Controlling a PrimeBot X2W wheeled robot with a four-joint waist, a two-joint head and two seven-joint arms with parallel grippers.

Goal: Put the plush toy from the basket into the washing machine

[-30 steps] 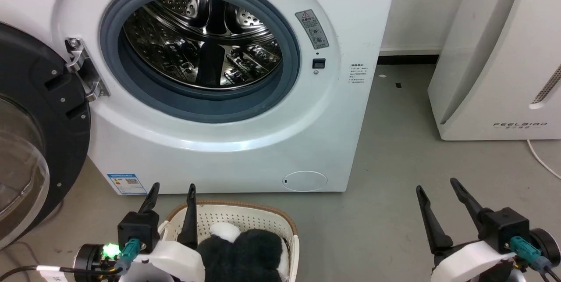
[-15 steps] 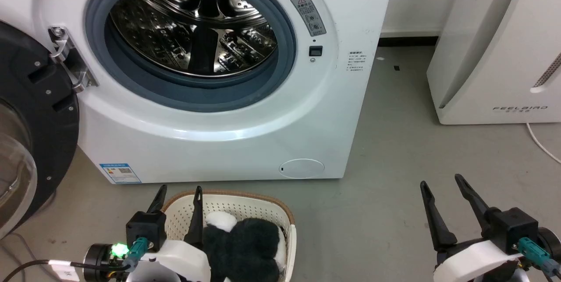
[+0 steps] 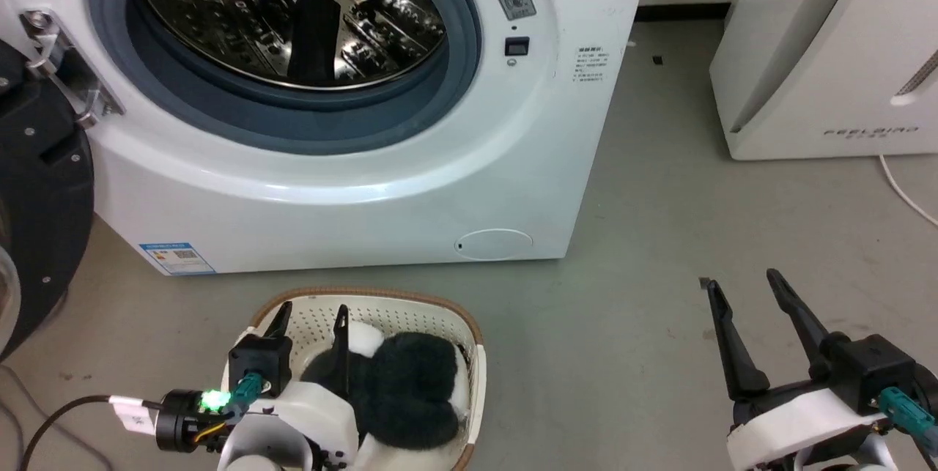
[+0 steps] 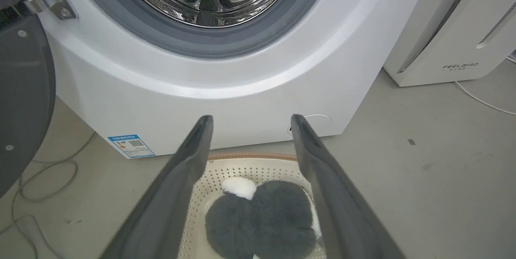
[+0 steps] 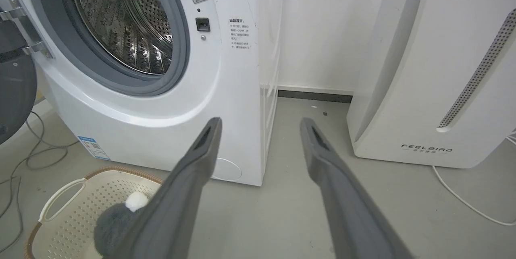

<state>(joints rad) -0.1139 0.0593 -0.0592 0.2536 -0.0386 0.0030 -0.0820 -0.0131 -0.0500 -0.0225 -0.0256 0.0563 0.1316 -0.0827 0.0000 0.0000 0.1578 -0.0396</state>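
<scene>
Lying ungrasped in the basket (image 3: 366, 292), the plush toy (image 3: 407, 383) waits below the left gripper (image 3: 314, 306), spread and empty like the right gripper (image 3: 741, 279), before the open, unloaded washing machine (image 3: 366, 185).

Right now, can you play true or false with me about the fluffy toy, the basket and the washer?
1. The plush toy lies in the basket. True.
2. The washing machine has its door shut. False: the door is swung open at the left, and the drum shows.
3. The left gripper is squeezing the toy. False: its fingers are spread apart over the basket.
4. The right gripper is open, over the floor. True.
</scene>
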